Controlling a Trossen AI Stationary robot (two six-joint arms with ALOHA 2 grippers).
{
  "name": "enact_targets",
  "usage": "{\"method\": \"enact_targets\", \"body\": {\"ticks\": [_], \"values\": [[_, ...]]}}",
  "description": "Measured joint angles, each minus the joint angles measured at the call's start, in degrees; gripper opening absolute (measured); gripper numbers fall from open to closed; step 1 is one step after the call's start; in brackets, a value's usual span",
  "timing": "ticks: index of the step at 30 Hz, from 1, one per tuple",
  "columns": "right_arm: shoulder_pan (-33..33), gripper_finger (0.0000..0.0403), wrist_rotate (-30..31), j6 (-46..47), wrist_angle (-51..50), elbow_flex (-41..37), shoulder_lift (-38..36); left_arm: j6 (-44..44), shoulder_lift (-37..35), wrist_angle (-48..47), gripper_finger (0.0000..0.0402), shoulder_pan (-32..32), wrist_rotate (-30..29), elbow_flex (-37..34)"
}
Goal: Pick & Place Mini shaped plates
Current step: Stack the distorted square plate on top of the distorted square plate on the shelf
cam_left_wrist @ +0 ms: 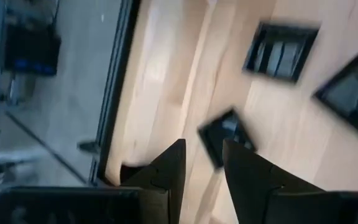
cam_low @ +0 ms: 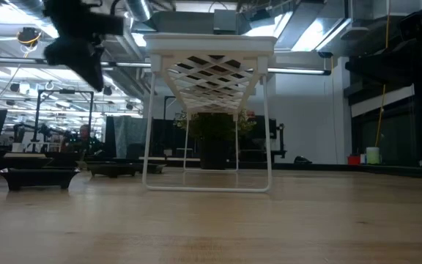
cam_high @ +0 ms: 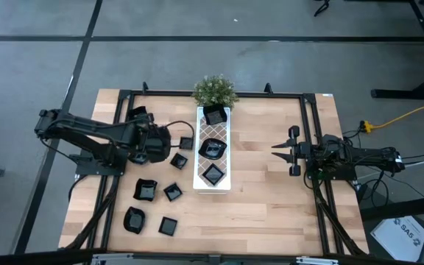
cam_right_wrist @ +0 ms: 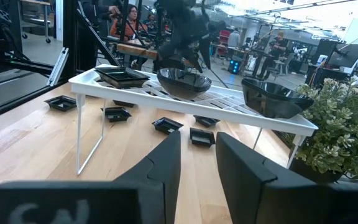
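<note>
On the desk (cam_high: 271, 184), small glossy black mini shaped plates (cam_high: 145, 190) lie scattered left of the white tray (cam_high: 202, 175), which carries three more, square and wavy-rimmed. Left gripper (cam_high: 169, 140) hangs over them, fingers narrowly apart, empty. Right gripper (cam_high: 277, 150) waits, slightly parted, beside the tray.

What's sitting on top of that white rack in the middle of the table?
Three black dishes lie in a row on the white rack: one nearest the plant, a rounder one midway, a square one at the near end. The table beneath it is partly visible from above.
</note>
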Motion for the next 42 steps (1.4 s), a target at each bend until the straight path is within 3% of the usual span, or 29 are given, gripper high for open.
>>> {"method": "enact_targets", "body": {"ticks": [12, 21, 31, 42], "values": [[0.0, 0.0102, 0.0, 0.0, 0.0, 0.0, 0.0, -3.6, 0.0, -10.1, 0.0099, 0.5, 0.0, -6.6], [0.0, 0.0102, 0.0, 0.0, 0.0, 0.0, 0.0, -5.2, 0.4, -9.0, 0.0108, 6.1, -0.1, -9.1], [0.0, 0.0102, 0.0, 0.0, 0.0, 0.0, 0.0, -12.6, 0.4, -7.2, 0.0166, 16.1, 2.9, -9.1], [0.0, 0.0102, 0.0, 0.0, 0.0, 0.0, 0.0, -5.1, 3.3, 0.8, 0.0216, 23.7, 5.3, -11.3]]}}
